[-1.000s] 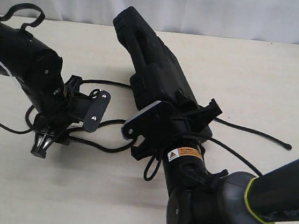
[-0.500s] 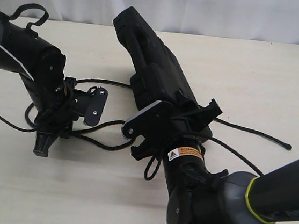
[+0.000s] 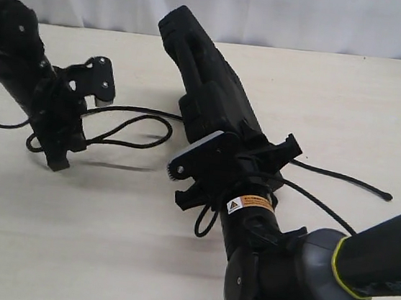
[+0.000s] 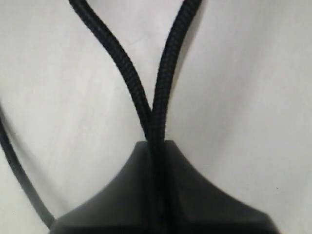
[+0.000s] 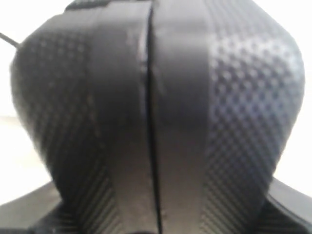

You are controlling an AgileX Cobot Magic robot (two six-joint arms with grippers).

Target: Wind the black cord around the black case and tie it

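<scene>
**Fig. Cord drawn out to the left of the case.** The black cord [image 4: 167, 73] lies mostly on the table [image 3: 103, 240]. A slack loop spreads to the left of the black case [image 3: 210, 93]. One strand meets the case's left edge about halfway along its length. Another strand trails off to the right of the case, ending in a small tip well apart from it. Whether the cord runs under or over the case cannot be told.

The case is held up at a tilt by the right fingers, its far end toward the back. Its near end is hidden behind the right arm's wrist.

In the left wrist view, the left fingers [image 4: 122, 190] are clenched on two cord strands that converge into their seam. The right fingers [image 5: 97, 122] are apart, with the black case between them. What they rest against fills the right wrist view.

The step in hand appears to be taking up slack before the knot is tied. To do it well:
- Draw the doubled strands low and level, straight away from the case.
- Keep both strands gripped equally, so that neither slips ahead of the other.
- Hold the case steady on the right side, since a sideways pull could turn it.
- Let the loose loop run clear, without catching on the left arm.
</scene>
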